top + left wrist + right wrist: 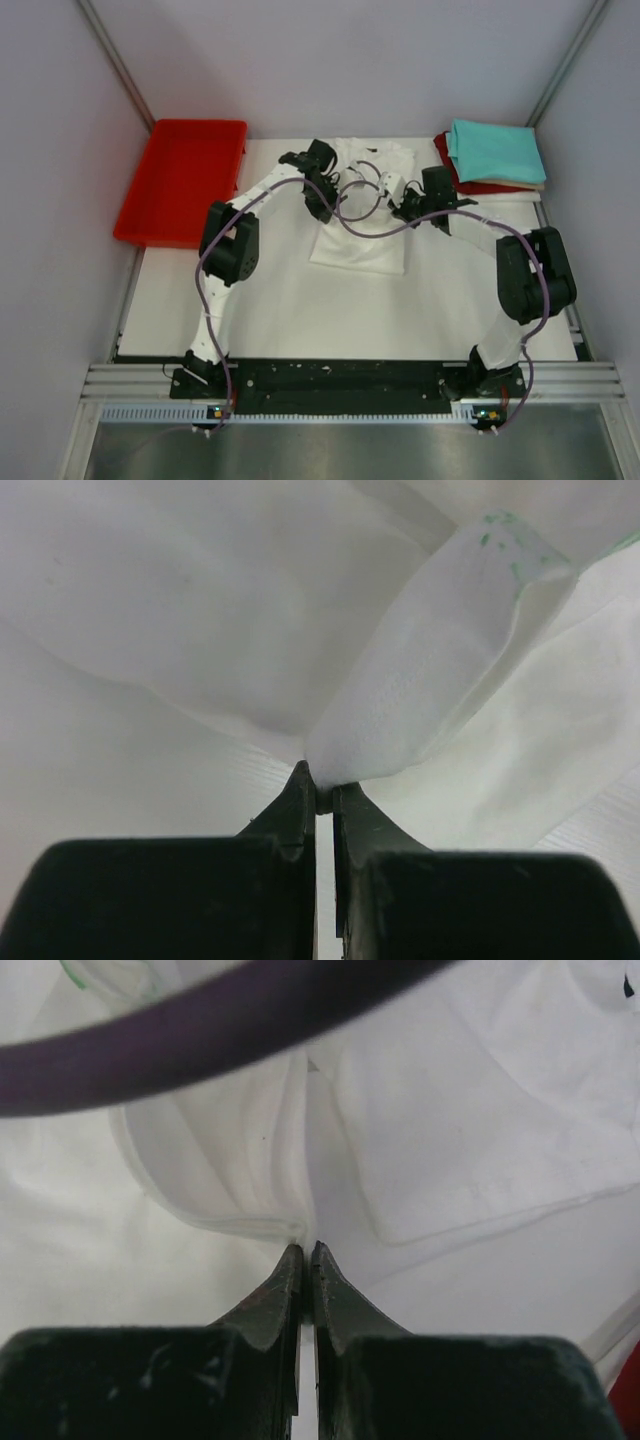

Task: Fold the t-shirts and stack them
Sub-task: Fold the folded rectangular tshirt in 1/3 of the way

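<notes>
A white t-shirt [362,240] lies partly folded in the middle of the table, and both grippers hold it. My left gripper [322,205] is on its left side, and the left wrist view shows that gripper [322,785] shut on a fold of the white cloth [420,680]. On the shirt's right side is my right gripper [402,208]. In the right wrist view that gripper [306,1250] is shut on a layered edge of the shirt [250,1160]. At the back right a folded teal t-shirt [495,150] tops a stack that includes a dark red one [468,184].
A red plastic tray [180,180] sits at the back left, partly over the table's edge. Purple cables [360,215] loop from both arms over the white shirt, and one crosses the right wrist view [200,1030]. Walls close in the back and both sides.
</notes>
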### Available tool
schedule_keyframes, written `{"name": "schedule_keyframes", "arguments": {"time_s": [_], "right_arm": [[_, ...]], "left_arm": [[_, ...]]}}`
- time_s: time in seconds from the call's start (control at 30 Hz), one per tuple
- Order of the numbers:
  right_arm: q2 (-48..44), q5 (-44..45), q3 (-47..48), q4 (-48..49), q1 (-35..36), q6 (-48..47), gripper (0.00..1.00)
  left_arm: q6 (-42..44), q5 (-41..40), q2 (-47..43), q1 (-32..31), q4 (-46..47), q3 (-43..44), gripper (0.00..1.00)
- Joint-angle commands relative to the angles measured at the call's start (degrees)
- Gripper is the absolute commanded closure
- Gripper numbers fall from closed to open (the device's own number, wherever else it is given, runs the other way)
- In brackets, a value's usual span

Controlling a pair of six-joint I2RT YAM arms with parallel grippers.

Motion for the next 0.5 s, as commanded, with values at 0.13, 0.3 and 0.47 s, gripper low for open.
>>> {"name": "schedule_keyframes", "arguments": {"time_s": [0.13, 0.3, 0.47], "right_arm": [[5.8, 2.0, 5.6, 1.3, -2.1, -1.5, 1.0], [11.3, 8.4, 11.0, 2.0, -2.7, 1.7, 0.78], [18.1, 16.0, 24.2, -0.1, -6.0, 15.1, 0.65]], "left_arm": [[-3.5, -0.7, 1.6, 0.7, 2.5, 3.0, 0.98], [-8.5, -6.7, 2.4, 1.1, 9.8, 2.6, 0.7], [-15.4, -9.8, 3.3, 3.6, 18.4, 8.0, 0.53]]}}
